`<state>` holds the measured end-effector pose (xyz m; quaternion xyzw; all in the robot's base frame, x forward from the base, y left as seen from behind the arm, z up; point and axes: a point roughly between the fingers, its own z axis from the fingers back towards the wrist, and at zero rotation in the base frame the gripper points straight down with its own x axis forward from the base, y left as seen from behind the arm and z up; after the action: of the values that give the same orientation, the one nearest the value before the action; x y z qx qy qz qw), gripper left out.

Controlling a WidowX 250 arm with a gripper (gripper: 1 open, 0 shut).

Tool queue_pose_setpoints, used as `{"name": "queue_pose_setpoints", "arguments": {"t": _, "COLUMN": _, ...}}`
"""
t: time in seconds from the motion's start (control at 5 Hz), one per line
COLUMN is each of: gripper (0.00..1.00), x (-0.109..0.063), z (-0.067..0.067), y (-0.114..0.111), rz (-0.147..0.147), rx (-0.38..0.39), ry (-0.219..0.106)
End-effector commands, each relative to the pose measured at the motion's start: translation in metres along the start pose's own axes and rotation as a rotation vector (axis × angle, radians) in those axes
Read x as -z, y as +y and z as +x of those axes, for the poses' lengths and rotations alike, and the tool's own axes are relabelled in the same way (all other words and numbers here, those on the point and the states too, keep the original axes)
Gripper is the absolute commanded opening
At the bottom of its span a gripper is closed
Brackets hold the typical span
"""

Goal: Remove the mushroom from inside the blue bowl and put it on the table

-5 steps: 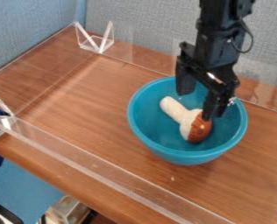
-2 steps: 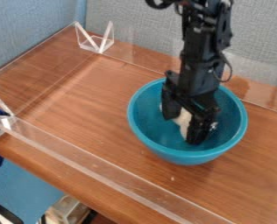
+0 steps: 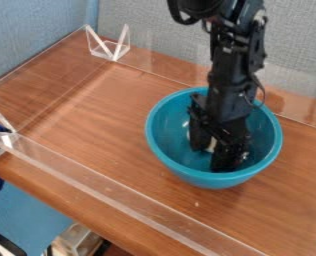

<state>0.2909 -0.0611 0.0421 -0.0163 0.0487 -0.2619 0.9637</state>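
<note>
One black claw [image 3: 217,143] is lowered inside the blue bowl [image 3: 170,150] on the desk [image 3: 81,105]; its jaw state cannot be told

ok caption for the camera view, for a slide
Black robot hand lowered into the glossy turquoise-blue bowl on the reddish-brown wooden table.

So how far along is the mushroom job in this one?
Early. Nothing is finished: the table has no mushroom on it. In hand: the gripper is down inside the blue bowl, pointing straight down and covering the mushroom, so I cannot tell whether it is gripped. Left: secure the grip, lift it out of the bowl, and set it on the bare wood.
</note>
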Motion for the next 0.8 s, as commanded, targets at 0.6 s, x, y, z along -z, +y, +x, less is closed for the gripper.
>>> {"name": "queue_pose_setpoints", "arguments": {"t": 0.6, "gripper": 0.0, "x": -0.027, "z": 0.002, "y": -0.005, "rz": 0.064, "rx": 0.017, "ry": -0.099}}
